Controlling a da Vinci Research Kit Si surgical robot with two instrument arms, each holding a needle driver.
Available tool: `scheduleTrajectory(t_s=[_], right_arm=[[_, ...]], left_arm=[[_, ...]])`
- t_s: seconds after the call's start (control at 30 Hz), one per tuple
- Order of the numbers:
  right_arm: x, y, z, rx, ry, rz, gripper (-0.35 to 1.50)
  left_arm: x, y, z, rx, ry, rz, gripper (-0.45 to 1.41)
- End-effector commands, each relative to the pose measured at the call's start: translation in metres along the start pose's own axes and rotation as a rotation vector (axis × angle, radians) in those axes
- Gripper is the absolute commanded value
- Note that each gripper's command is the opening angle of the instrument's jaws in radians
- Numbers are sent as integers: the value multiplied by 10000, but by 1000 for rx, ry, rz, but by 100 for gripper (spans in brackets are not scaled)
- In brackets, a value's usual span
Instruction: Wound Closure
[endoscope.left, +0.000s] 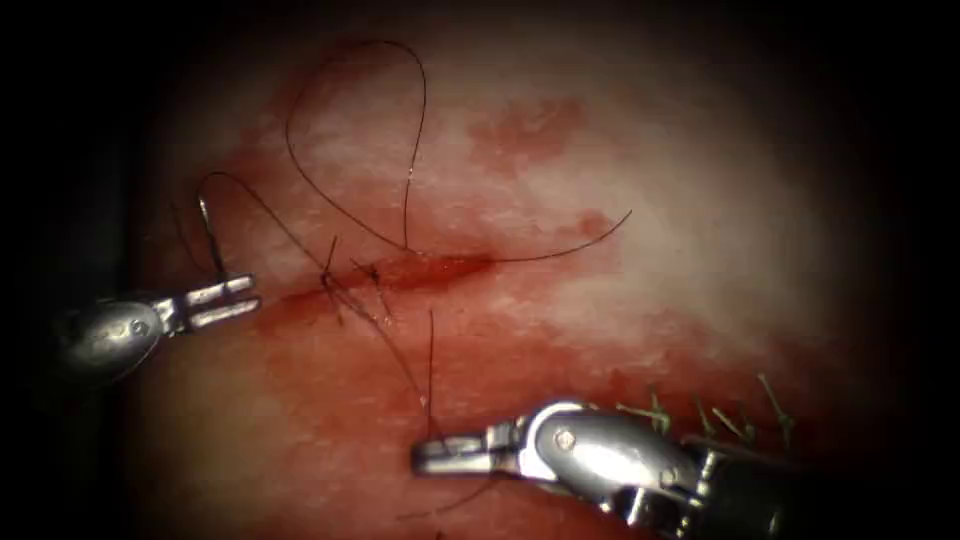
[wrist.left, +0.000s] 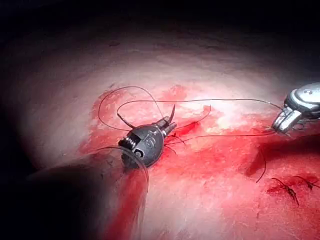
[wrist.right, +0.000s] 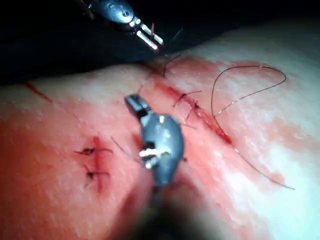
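Note:
My left tool (endoscope.left: 232, 300) sits off the left end of the cut (endoscope.left: 440, 268), jaws shut on the curved needle (endoscope.left: 210, 238) near one of its ends. The needle stands up clear of the tissue (endoscope.left: 620, 180); it also shows at the jaws as a dark sliver (wrist.left: 171, 114). Black thread (endoscope.left: 415, 110) loops from the needle's free end over the tissue to the knotted stitches (endoscope.left: 330, 277) at the cut's left part. My right tool (endoscope.left: 440, 455) lies below the cut, jaws shut on a thread strand (endoscope.left: 431, 370) that rises toward the stitches. The same right tool (wrist.left: 281, 122) and left tool (wrist.right: 149, 36) show in the wrist views.
Red fluid (endoscope.left: 520, 130) stains the tissue around the cut. A free thread tail (endoscope.left: 590, 235) runs off to the right of the cut. An older closed cut with short stitch ends (endoscope.left: 700, 415) lies by my right tool's shaft, seen too as dark stitches (wrist.right: 92, 151).

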Motion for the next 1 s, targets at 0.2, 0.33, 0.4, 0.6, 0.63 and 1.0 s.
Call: scheduleTrajectory(t_s=[0.2,0.33,0.4,0.6,0.63,1.0], right_arm=[[52,-39,24,29,33,-46,-35],[49,-18,17,-66,72,-94,81],[43,-3,12,-105,59,-104,111],[13,45,-11,-174,39,-113,118],[8,52,-14,-186,37,-112,118],[-81,132,-34,-311,-17,30,113]], left_arm=[[13,8,-2,12,-11,3,-45],[16,10,-7,14,-14,4,-45],[15,9,-10,12,-13,5,-45],[10,6,-18,8,-12,7,-45],[10,5,-19,9,-14,7,-45],[3,-2,-27,27,-14,7,-45]])
